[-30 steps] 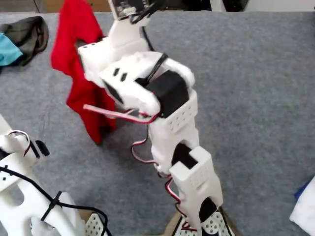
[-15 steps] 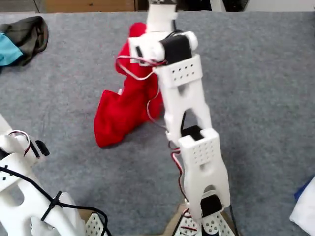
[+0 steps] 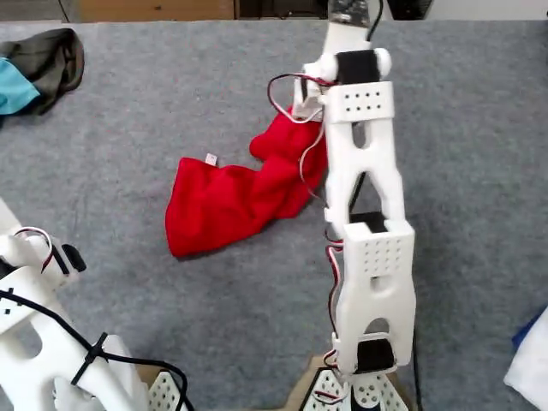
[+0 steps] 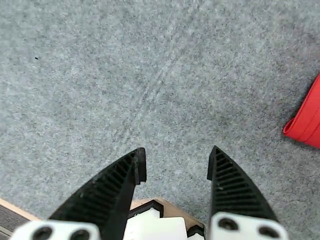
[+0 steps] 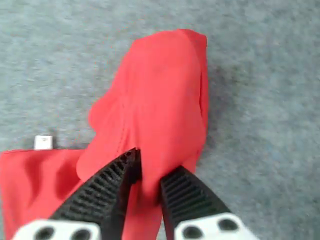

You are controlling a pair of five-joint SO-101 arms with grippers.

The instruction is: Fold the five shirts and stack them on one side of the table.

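The red shirt [image 3: 227, 201] lay crumpled mid-frame on the tabletop [image 3: 462, 128] in the high view, its long axis running from lower left to upper right. The right gripper [image 5: 150, 167], the nearer one, sat over the upper-right end and looked to be pinching a fold. The left gripper [image 4: 175, 160] hung spread, apart from the shirt.

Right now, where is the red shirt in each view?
High view: red shirt mid-table, beside the outstretched arm.
Left wrist view: a red sliver at the edge, off from the left gripper.
Right wrist view: centre, in the right gripper.
Shared landmark: shirt's white tag, high and right wrist views.
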